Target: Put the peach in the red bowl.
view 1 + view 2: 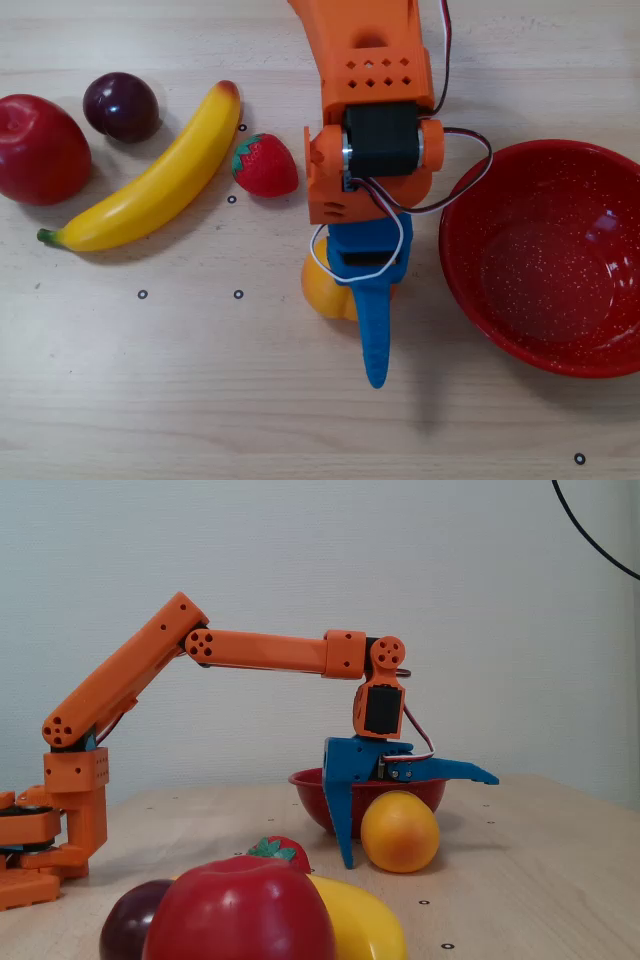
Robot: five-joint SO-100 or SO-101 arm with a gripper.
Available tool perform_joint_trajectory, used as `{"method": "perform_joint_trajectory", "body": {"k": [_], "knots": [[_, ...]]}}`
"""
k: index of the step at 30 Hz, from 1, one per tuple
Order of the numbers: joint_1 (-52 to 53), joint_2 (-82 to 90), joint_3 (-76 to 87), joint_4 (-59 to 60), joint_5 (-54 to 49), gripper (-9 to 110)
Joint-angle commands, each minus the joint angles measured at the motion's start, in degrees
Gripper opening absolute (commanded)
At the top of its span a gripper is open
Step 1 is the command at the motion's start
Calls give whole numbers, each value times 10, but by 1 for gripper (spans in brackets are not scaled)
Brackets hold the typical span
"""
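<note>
The peach point(324, 290) is a round orange-yellow fruit resting on the wooden table, mostly hidden under the gripper in the overhead view and plain in the fixed view point(399, 832). My gripper point(365, 320) is open over it. In the fixed view point(420, 820), one blue finger point(348, 830) points down beside the peach on its left. The other finger point(460, 772) is raised flat just above the peach. The red bowl point(470, 270), empty with white speckles, stands just right of the gripper in the overhead view and behind it in the fixed view point(312, 792).
In the overhead view, a strawberry point(266, 165), a banana point(150, 185), a purple plum point(121, 106) and a dark red apple point(38, 150) lie left of the arm. The orange arm point(370, 90) reaches in from the top edge.
</note>
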Motion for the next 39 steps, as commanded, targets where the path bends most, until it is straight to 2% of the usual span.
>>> {"method": "perform_joint_trajectory", "body": {"k": [1, 39], "knots": [[9, 23, -47, -16, 3, 81], [-34, 30, -33, -19, -19, 79]]}}
